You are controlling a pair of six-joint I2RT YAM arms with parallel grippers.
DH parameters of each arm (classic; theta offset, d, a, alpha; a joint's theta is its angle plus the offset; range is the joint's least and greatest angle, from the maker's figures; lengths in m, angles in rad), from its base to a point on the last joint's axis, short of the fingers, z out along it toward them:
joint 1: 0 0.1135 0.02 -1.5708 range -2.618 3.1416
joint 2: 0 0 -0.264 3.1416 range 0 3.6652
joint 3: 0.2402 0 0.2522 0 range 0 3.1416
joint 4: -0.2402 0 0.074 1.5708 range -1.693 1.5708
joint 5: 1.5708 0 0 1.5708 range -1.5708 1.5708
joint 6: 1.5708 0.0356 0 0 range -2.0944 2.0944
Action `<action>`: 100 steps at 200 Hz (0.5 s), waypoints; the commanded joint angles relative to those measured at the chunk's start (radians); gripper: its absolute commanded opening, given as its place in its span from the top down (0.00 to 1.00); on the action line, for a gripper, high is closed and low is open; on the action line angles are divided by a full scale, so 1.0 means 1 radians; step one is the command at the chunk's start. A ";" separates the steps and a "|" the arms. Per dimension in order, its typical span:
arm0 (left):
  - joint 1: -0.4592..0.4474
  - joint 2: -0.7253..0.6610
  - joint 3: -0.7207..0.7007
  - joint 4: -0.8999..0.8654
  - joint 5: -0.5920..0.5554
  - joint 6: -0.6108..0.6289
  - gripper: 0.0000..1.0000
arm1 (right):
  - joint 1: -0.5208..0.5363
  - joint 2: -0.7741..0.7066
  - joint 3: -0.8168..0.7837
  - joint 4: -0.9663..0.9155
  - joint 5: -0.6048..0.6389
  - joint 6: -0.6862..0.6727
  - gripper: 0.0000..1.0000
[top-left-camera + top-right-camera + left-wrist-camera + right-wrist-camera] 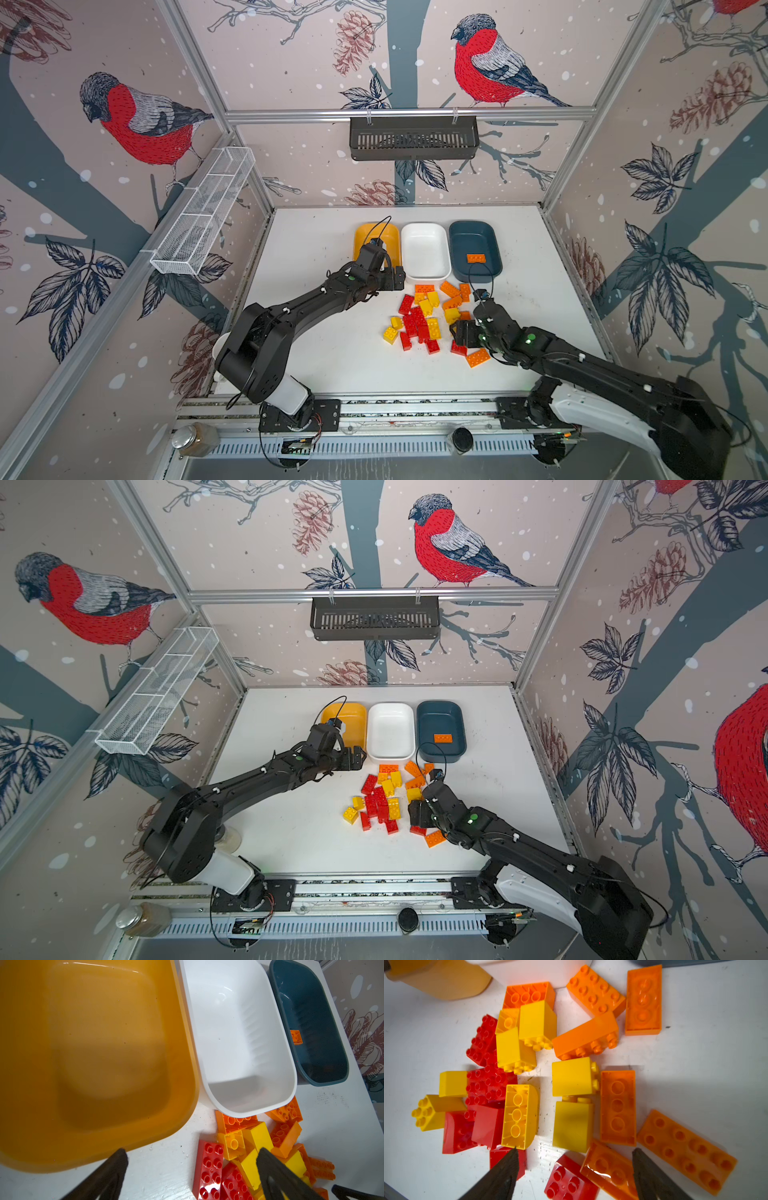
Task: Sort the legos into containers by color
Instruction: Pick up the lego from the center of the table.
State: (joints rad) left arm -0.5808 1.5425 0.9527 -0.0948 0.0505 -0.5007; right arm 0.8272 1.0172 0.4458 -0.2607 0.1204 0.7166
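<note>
A loose pile of red, yellow and orange legos (430,318) lies on the white table in front of three containers: a yellow tray (390,239), a white tray (424,249) and a teal tray (478,239). One orange brick (476,258) lies in the teal tray. My left gripper (192,1153) hangs open at the near corner of the yellow tray (93,1053), over a red brick (208,1169) at the pile's edge. My right gripper (575,1149) stands open above the pile's near side, over a red square brick (569,1180) and a flat orange brick (610,1169), holding nothing.
A black slotted basket (413,137) hangs on the back rail. A white wire rack (203,212) is fixed along the left wall. A glass jar (195,438) stands by the front rail. Bare table lies left of the pile and right of the teal tray.
</note>
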 commanded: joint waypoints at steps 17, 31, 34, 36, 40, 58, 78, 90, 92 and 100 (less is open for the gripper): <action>-0.001 0.002 0.002 0.024 0.008 -0.010 0.03 | 0.096 0.156 0.078 -0.019 0.107 0.018 0.26; -0.001 0.002 -0.001 0.024 0.006 -0.011 0.03 | 0.108 0.206 0.105 -0.034 0.135 0.029 0.33; -0.001 0.001 -0.002 0.024 0.005 -0.011 0.03 | 0.109 0.215 0.109 -0.037 0.140 0.030 0.35; -0.001 0.001 -0.003 0.024 0.006 -0.011 0.03 | 0.110 0.222 0.112 -0.038 0.143 0.030 0.36; 0.000 0.001 -0.004 0.024 0.004 -0.012 0.03 | 0.111 0.230 0.117 -0.041 0.150 0.032 0.37; 0.000 -0.001 -0.012 0.026 0.006 -0.013 0.03 | 0.112 0.274 0.139 -0.054 0.183 0.044 0.39; -0.001 -0.003 -0.015 0.026 0.004 -0.013 0.03 | 0.103 0.301 0.155 -0.051 0.197 0.046 0.39; 0.000 -0.002 -0.017 0.026 0.004 -0.013 0.03 | 0.092 0.321 0.161 -0.040 0.186 0.042 0.41; 0.000 -0.002 -0.017 0.026 0.005 -0.013 0.03 | 0.091 0.325 0.163 -0.038 0.184 0.041 0.41; 0.000 -0.003 -0.018 0.026 0.005 -0.013 0.03 | 0.087 0.337 0.167 -0.029 0.177 0.034 0.44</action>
State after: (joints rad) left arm -0.5808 1.5444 0.9390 -0.0872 0.0528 -0.5186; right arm 0.9253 1.3258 0.5980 -0.2962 0.2756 0.7547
